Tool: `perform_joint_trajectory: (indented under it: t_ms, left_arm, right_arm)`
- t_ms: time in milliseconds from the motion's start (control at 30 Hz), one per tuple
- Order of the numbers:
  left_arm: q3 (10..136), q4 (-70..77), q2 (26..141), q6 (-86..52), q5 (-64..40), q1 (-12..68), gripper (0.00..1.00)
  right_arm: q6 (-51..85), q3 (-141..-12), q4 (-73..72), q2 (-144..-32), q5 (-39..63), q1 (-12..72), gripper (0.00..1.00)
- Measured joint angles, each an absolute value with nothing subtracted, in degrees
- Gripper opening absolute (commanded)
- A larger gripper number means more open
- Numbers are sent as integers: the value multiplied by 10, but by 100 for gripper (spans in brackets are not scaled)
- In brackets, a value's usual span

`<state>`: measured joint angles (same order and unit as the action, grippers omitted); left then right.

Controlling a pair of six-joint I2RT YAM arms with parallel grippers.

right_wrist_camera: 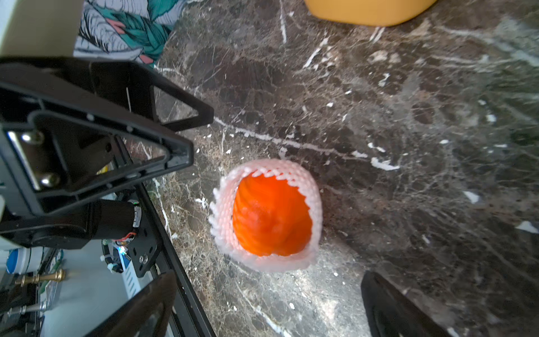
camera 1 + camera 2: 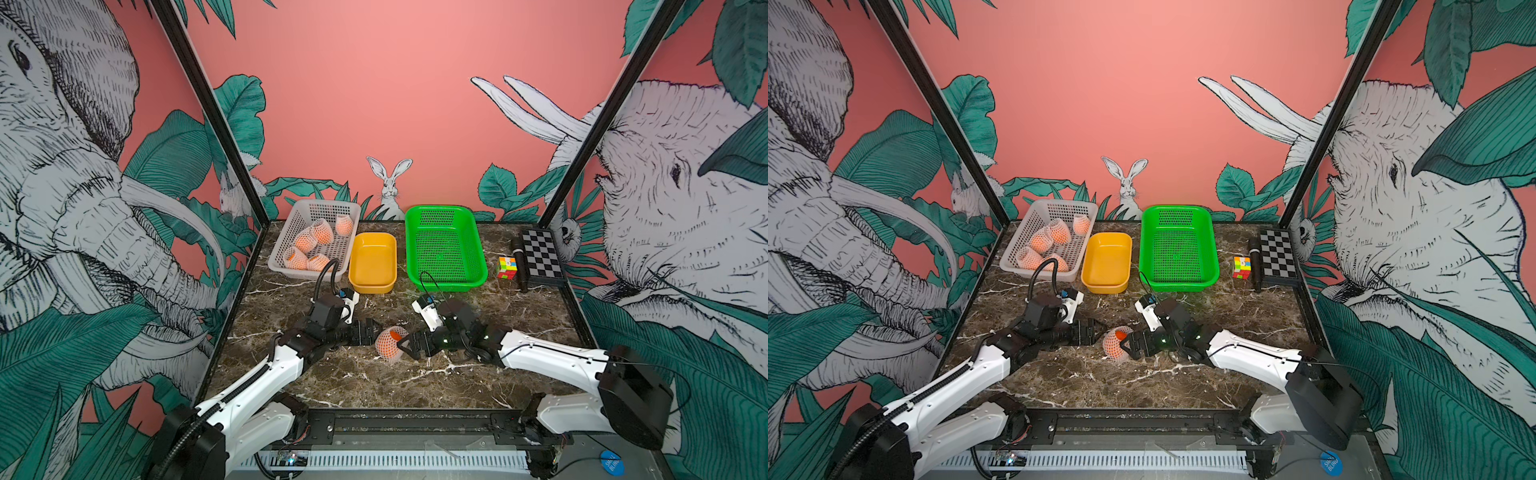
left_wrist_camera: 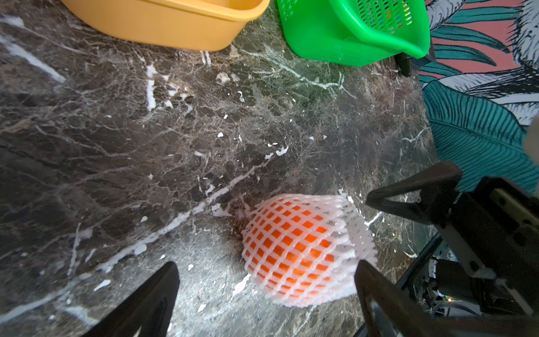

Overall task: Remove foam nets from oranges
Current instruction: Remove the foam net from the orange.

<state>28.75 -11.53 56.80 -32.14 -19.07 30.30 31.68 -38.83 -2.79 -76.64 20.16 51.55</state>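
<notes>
The tabletop [image 2: 415, 382] looks like polished dark brown marble with white veins, smooth and faintly glossy. The foam net [image 3: 306, 251] is soft white foam mesh, matt; the orange [image 1: 271, 216] inside has shiny, smooth-looking skin. The yellow tub [image 2: 372, 262] is smooth solid plastic, the green basket [image 2: 440, 249] is glossy perforated plastic, and the white basket [image 2: 286, 232] is duller perforated plastic. The left gripper [image 3: 267, 265] has fingers [image 3: 151, 297] of matt black plastic; the arm shells [image 2: 286, 361] are smooth white plastic
</notes>
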Motion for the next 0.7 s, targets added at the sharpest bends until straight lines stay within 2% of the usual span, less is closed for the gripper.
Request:
perform_joint_trajectory:
  t_ms: [467,700]
  left_arm:
    - [261,-111,544,-330,-190,295,96]
    - [257,-109,543,-330,-189,290,96]
  right_arm:
    - [288,-461,-36,-879,188,531,99]
    - [272,-462,-42,-882,183,531,81]
